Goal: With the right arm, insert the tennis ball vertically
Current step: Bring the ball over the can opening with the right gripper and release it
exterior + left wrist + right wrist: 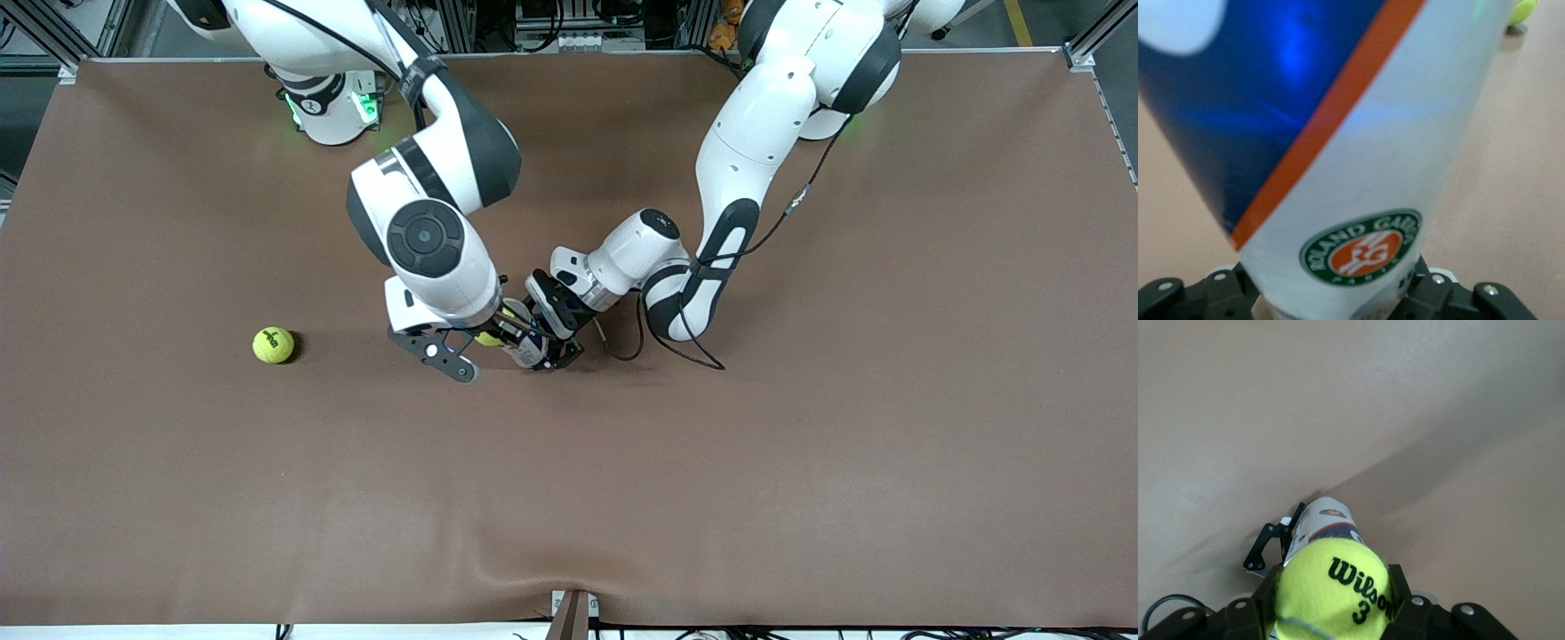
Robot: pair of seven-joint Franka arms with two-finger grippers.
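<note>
Two arms engaged: my left end effector (544, 354) grips the blue-white cylindrical ball can (1358, 153) steady; right end effector (1333, 613) clamps the yellow felt tennis ball (1333, 588) above its mouth.

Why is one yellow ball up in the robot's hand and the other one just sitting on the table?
The held ball is pinched in the right gripper, over the can held by the left gripper. The loose ball rests alone on the table, toward the right arm's end. The held ball reads "Wilson 3"; the loose ball's print is unreadable. Both are yellow tennis balls.
</note>
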